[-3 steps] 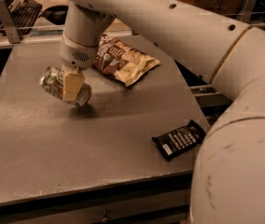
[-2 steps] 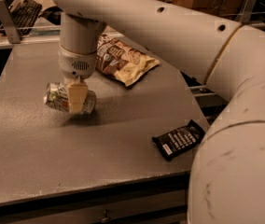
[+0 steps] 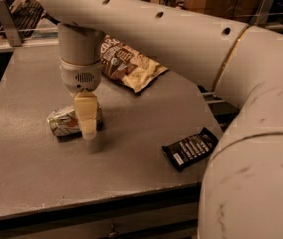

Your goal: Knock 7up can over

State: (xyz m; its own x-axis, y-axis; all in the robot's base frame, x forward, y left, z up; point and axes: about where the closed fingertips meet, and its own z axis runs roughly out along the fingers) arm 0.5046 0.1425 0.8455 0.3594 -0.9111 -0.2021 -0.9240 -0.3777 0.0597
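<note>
The 7up can [image 3: 63, 122], pale white-green with green lettering, lies on its side on the grey table [image 3: 131, 163], left of the middle. My gripper [image 3: 87, 127] hangs down from the white wrist [image 3: 80, 73], right at the can's right end and partly in front of it. The can's right end is hidden behind the gripper. I cannot tell if they touch.
A tan-and-brown snack bag [image 3: 131, 66] lies at the back of the table. A dark flat candy bar wrapper [image 3: 190, 148] lies near the front right edge. My large white arm [image 3: 251, 133] fills the right side. A keyboard [image 3: 24, 14] sits beyond the back left.
The can has gone from tilted to lying flat on its side on the table. My gripper has moved down and a little towards the front with it.
</note>
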